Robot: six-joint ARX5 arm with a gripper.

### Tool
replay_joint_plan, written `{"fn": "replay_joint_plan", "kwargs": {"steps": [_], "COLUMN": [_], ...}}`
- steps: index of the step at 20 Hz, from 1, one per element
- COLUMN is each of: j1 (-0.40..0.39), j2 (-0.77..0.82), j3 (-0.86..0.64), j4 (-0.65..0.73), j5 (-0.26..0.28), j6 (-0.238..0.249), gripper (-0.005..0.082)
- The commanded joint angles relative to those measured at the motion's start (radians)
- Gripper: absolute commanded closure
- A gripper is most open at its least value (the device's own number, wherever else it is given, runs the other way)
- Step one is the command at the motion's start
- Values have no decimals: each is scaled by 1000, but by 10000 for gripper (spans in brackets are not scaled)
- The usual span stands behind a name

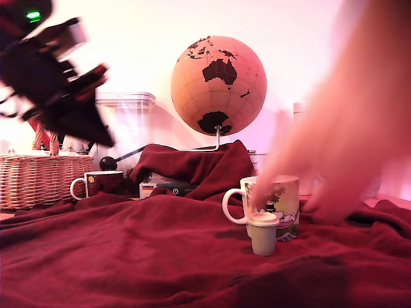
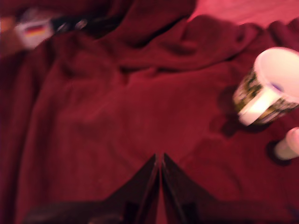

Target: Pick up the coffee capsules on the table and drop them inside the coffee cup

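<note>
A pale beige coffee capsule (image 1: 263, 234) stands upright on the red blanket covering the table (image 1: 128, 256), just in front of the cream cartoon-printed coffee cup (image 1: 277, 200). In the wrist view the cup (image 2: 268, 86) and the capsule (image 2: 289, 144) sit close together near the picture's edge. My gripper (image 1: 106, 136) hangs blurred high at the exterior view's left, far from both. Its dark fingers meet at a point (image 2: 160, 161) and look shut, with nothing between them. A person's blurred hand (image 1: 340, 135) reaches in from the exterior view's right, fingertips at the cup's rim.
A dark maroon mug (image 1: 99, 184) with a white handle stands at the back left of the exterior view, beside a wicker basket (image 1: 35, 179). Behind are a clear plastic container (image 1: 128, 125), a globe (image 1: 218, 85) and a raised fold of blanket (image 1: 192, 163).
</note>
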Motion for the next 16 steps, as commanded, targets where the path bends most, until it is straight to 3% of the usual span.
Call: {"fn": "replay_joint_plan", "kwargs": {"steps": [1,6,9,16], "j1": [6,9,5,10], "j2": [-27,-53,-53,-53], "j3": [-42,-127,-136,-136], "j4": [31,198,222,247], "j5": [0,2,56,66], "j6": [-4,-2,-17,-6], "gripper": [793,793,793,793]}}
